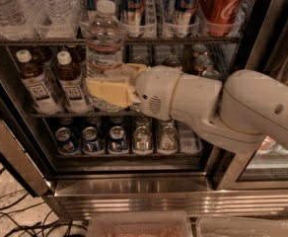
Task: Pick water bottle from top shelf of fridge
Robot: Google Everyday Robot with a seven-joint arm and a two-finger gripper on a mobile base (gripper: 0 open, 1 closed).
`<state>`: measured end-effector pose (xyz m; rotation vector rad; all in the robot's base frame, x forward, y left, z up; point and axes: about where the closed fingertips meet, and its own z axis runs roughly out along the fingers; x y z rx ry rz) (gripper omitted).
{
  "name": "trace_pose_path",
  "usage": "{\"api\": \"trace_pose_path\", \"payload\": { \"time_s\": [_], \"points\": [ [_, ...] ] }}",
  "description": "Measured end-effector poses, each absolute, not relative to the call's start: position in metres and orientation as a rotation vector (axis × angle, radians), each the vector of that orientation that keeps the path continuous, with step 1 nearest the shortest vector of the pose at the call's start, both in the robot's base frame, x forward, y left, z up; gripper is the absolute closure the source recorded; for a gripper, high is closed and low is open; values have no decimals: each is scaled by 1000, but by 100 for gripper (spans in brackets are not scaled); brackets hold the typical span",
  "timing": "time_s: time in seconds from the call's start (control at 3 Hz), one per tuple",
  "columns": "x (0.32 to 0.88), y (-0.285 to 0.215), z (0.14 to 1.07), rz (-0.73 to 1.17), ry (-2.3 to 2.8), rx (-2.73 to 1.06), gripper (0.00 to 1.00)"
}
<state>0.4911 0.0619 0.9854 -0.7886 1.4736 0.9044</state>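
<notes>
My gripper (107, 85) is shut on the water bottle (104, 48), a clear ribbed bottle with a white cap and a red-banded label. Its cream fingers (109, 93) clasp the bottle's lower body. The bottle is upright, held in front of the fridge (134, 191), with its cap level with the top shelf (134, 41) and its base down near the second rack. More clear water bottles (3, 6) stand at the top shelf's left end. Tall blue-silver cans (133, 4) and a red cola can (222, 4) stand in the clear lane trays to the right.
Two brown tea bottles (38, 83) with white caps stand on the second rack, left of my gripper. Short cans (117, 137) line the lower rack. The dark door frame (11, 152) slants at the left. Cables (6, 211) lie on the floor. Clear bins (139, 226) sit at the bottom.
</notes>
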Motion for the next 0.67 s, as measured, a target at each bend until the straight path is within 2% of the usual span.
{"api": "trace_pose_path", "payload": {
  "time_s": [0.67],
  "points": [
    [470,23,972,880,1556,-802,100]
  ]
}}
